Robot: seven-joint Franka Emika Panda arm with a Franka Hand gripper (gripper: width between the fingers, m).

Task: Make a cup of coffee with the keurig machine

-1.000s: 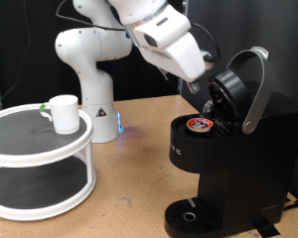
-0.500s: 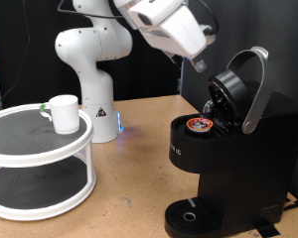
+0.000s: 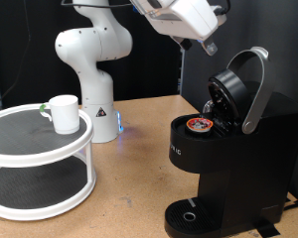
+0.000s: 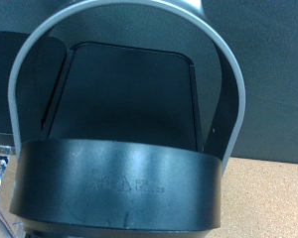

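The keurig machine stands at the exterior view's right with its lid raised by the silver arched handle. A pod with a reddish top sits in the open chamber. The white cup stands on the upper tier of a round white stand at the exterior view's left. My gripper is high at the exterior view's top, above the open lid and touching nothing. The wrist view shows the lid and the handle from above, with no fingers in it.
The white arm base stands behind the stand, on the wooden table. The machine's round drip tray is at the exterior view's bottom. A dark wall is behind.
My gripper has risen, away from the pod chamber. The pod stays in the chamber. The cup and the lid have not moved.
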